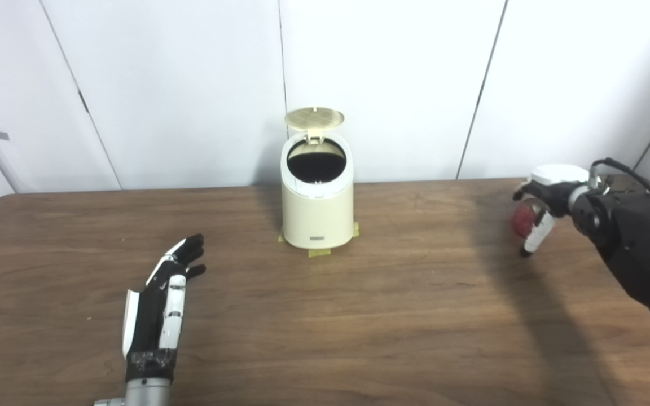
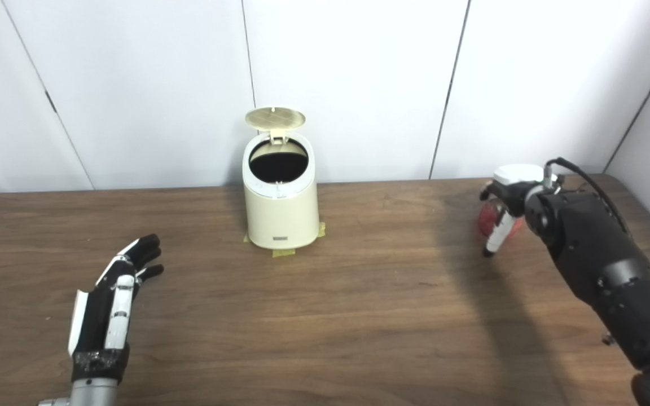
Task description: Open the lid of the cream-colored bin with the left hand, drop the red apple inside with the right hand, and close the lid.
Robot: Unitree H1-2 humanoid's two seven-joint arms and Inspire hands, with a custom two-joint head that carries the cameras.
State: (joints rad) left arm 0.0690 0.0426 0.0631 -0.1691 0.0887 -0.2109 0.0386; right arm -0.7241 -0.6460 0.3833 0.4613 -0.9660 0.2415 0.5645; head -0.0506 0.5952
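Already the lid (image 1: 314,118) stands open on the far cream-colored bin (image 1: 317,217), the left hand (image 1: 162,304) rests empty with fingers apart, and the right hand (image 1: 545,206) curls around the red apple (image 1: 524,221) at far right, drop and closing still ahead.

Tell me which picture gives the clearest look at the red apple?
The left eye view, slightly: more of the red apple shows to the left of the right hand curled over it. In the right eye view the apple sits more behind the hand's fingers, so less red shows. Both are blurry.
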